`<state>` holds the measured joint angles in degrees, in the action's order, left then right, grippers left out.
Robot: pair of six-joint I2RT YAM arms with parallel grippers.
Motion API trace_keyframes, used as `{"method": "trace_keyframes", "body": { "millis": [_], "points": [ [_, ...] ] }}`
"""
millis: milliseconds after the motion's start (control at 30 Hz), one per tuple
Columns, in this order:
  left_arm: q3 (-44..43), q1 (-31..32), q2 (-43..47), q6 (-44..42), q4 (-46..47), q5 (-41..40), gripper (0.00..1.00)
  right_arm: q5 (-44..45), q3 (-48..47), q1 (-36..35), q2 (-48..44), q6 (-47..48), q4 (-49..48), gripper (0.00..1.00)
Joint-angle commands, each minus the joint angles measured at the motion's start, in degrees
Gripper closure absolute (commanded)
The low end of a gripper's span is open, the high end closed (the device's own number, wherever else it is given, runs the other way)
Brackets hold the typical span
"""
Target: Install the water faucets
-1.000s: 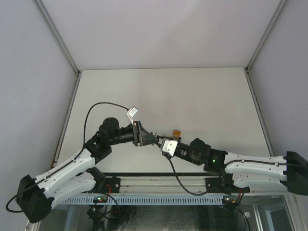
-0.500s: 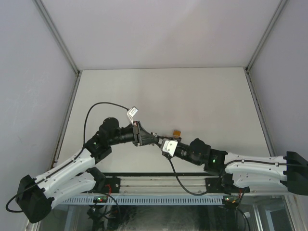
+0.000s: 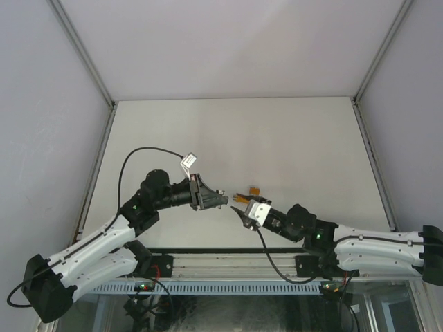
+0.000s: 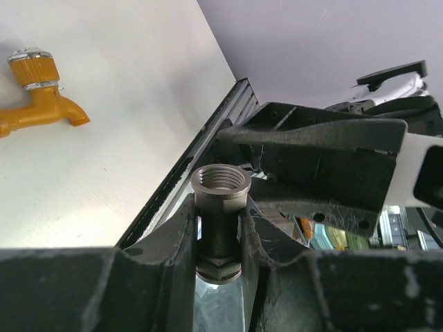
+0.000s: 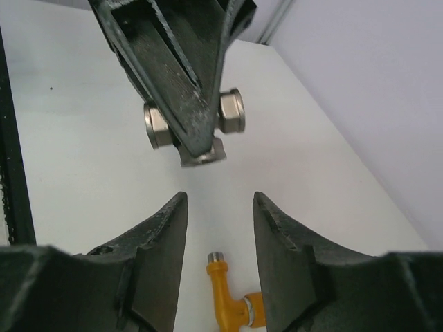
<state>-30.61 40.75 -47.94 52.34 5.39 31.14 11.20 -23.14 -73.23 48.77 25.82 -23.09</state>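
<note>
The left hand (image 3: 221,200) is clenching the grey fitting (image 4: 220,185) between its two fingers. The fitting is standing upright in the left wrist view: its threaded open end is poking out just above the fingertips and its lower collar is sitting down in the slot between them. In the right wrist view both ends of the fitting are sticking out to either side of the black fingers, so the grip is falling on its middle. It is hanging above the tabletop (image 3: 291,138), not touching it.

The right hand (image 5: 219,207) is released. Its fingers (image 5: 163,235) are standing apart with nothing between them, and bare tabletop is showing through the gap. It is pointing at the fitting from close by, with its tips near the fitting but apart from it. In the top view the two hands are facing each other tip to tip, with the fitting on the left hand's side of the small gap.

The orange tap (image 4: 43,97) is lying on its side on the tabletop, beyond the fitting and well clear of it — no hand is touching it. Its ribbed knob and angled spout are showing plainly in the left wrist view. In the right wrist view it is lying under the gap of the right hand, its grey threaded end pointing toward the fitting.
</note>
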Motion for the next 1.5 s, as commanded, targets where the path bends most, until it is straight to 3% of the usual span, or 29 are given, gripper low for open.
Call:
{"method": "trace_keyframes", "body": {
  "millis": [0,133,200,267,333,400,467,700,867,1033,1167,1467],
  "points": [
    [-2.4,-0.1,1.7,-0.8,2.2,-1.3,1.00,1.3,3.4,1.0,-6.9,-4.6,-4.9,0.58],
    [-2.3,-0.2,1.6,-0.5,3.0,-1.5,1.00,3.4,4.9,6.1,-11.4,-14.4,-2.2,0.50],
    [-2.0,-0.2,1.5,-0.2,3.4,-1.9,1.00,5.3,4.3,11.3,-12.5,-25.3,2.1,0.44],
    [-1.6,-0.2,1.4,-0.2,3.3,-3.3,1.00,6.1,2.3,19.9,-12.8,-42.8,10.2,0.40],
    [-1.1,-0.3,1.1,-0.2,2.5,-5.0,1.00,-0.4,0.2,28.8,-10.9,-55.1,18.9,0.40],
    [-0.6,-0.3,0.3,0.1,1.7,-6.9,1.00,-10.8,-0.5,36.6,-7.8,-62.4,23.8,0.40],
    [0.1,-0.4,-0.6,0.6,1.6,-7.8,1.00,-15.8,-0.9,41.5,-3.7,-67.7,27.2,0.42],
    [1.4,-0.4,-1.3,1.5,2.3,-8.5,1.00,-20.4,-4.5,44.2,10.8,-71.8,29.5,0.41],
    [1.6,-1.9,-2.8,-5.3,-0.3,-12.9,1.00,-21.9,-7.3,44.2,20.5,-73.5,25.9,0.38],
    [-2.5,-10.2,-17.4,-10.6,-1.2,-2.0,1.00,-22.9,-9.1,43.8,27.9,-74.5,22.3,0.36],
    [-7.6,-10.7,-29.5,-13.3,-1.7,3.0,1.00,-21.8,-9.2,42.8,30.0,-75.6,21.7,0.36],
    [-13.4,-10.6,-43.0,-10.9,3.5,4.2,1.00,-20.4,-9.0,41.9,31.4,-75.6,22.5,0.34]
  ]
}}
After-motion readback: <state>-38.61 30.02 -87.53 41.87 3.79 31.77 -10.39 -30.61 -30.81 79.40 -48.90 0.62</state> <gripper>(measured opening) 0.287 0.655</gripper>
